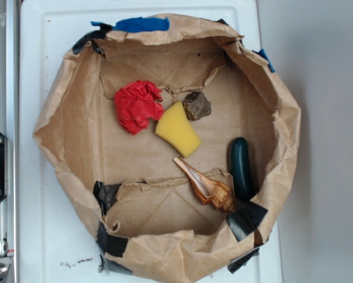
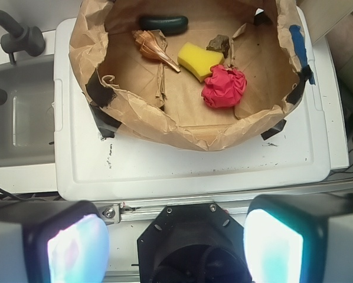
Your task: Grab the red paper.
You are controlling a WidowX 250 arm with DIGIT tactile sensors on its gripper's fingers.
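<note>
Paper (image 1: 139, 106) is sitting toward the left of the bag (image 1: 58, 112) floor in the overhead view, a crumpled red wad lying loose with bare brown floor on its left. Going right, it's touching the sponge (image 1: 177, 129), and a rock (image 1: 196, 105) is sitting just beside the sponge's top corner. Further right a shell (image 1: 205, 186) is lying diagonally near the front flap, and a dark green cucumber-looking thing (image 1: 241, 168) is resting against the right wall.

Bag walls are taped up, I'm guessing to keep all this stuff corralled on the white counter (image 1: 35, 236).

Gripper (image 2: 175, 244) is hanging well back from the bag in the wrist view, fingers (image 2: 76, 247) spread wide with nothing between them. Looks like the grab isn't started yet. I'd come in on the wad's free side so the sponge isn't getting pinched too.
</note>
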